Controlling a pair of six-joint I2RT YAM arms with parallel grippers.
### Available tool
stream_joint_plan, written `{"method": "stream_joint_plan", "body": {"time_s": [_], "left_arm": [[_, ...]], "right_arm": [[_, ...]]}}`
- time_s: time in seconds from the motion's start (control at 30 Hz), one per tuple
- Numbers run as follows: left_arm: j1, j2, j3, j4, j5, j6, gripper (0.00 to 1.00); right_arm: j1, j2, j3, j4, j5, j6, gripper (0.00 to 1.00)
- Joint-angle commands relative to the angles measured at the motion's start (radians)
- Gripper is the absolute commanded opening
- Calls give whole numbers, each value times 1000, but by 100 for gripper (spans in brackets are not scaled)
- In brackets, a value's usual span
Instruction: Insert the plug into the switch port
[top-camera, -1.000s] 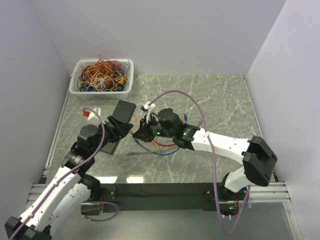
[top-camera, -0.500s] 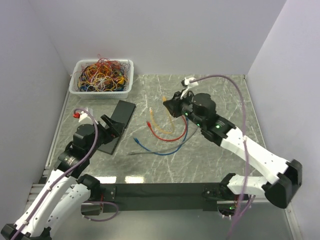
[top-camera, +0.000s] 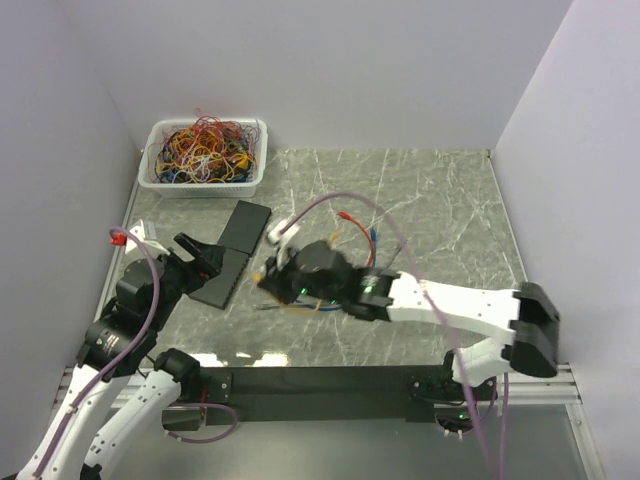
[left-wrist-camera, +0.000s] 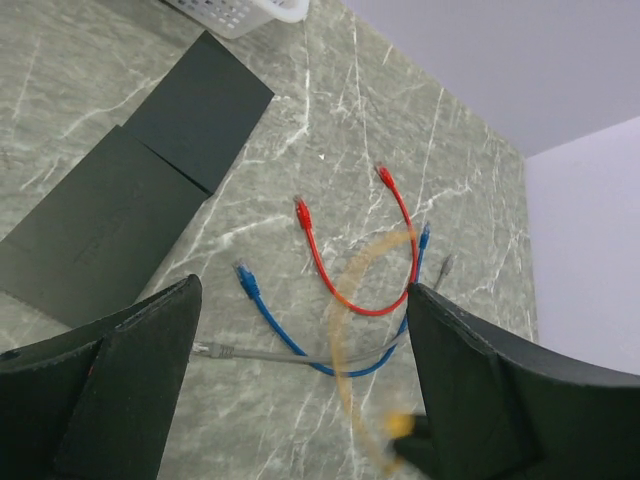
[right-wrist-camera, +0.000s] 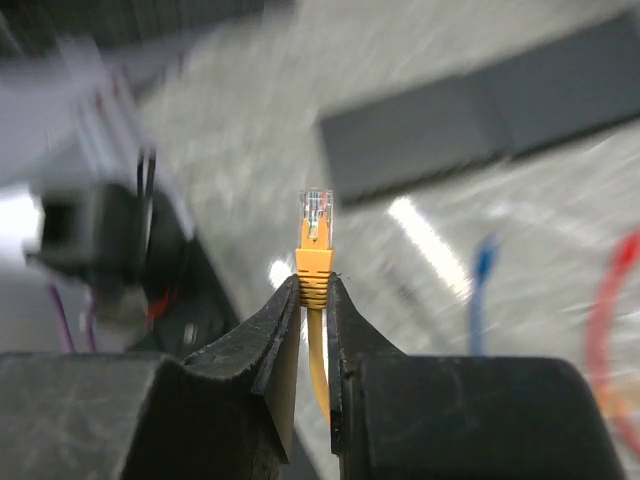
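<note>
My right gripper (right-wrist-camera: 314, 285) is shut on the ribbed boot of an orange plug (right-wrist-camera: 317, 235), whose clear tip points up past the fingertips. From above, that gripper (top-camera: 268, 280) hangs well above the table, just right of the black switch (top-camera: 218, 278). A second black slab (top-camera: 245, 225) lies behind the switch. My left gripper (top-camera: 200, 256) stands open over the switch's left part with nothing in it. In the left wrist view the switch (left-wrist-camera: 95, 235) lies at upper left and the blurred orange cable (left-wrist-camera: 350, 330) runs between my open left gripper (left-wrist-camera: 300, 390). No port shows.
Red (left-wrist-camera: 350, 270), blue (left-wrist-camera: 270, 320) and grey (left-wrist-camera: 280, 353) patch cables lie loose right of the switch. A white basket (top-camera: 258, 170) full of tangled cables stands at the back left. Walls close the table on three sides.
My right arm has swung from the back of the table down to the front left, carrying the orange plug toward the switch. My left arm has drawn back left and its jaws have opened wider.
</note>
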Motion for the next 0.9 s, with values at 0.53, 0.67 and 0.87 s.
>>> {"method": "stream_joint_plan", "body": {"time_s": [0.53, 0.67, 0.87], "left_arm": [[-4, -55, 9, -13, -30, 40, 90], [-4, -69, 6, -12, -31, 39, 90], [-4, -71, 7, -16, -31, 36, 90]], "right_arm": [[-18, 512, -72, 279, -216, 212, 0], [-102, 573, -115, 334, -267, 309, 0], [-225, 580, -154, 291, -241, 343, 0]]}}
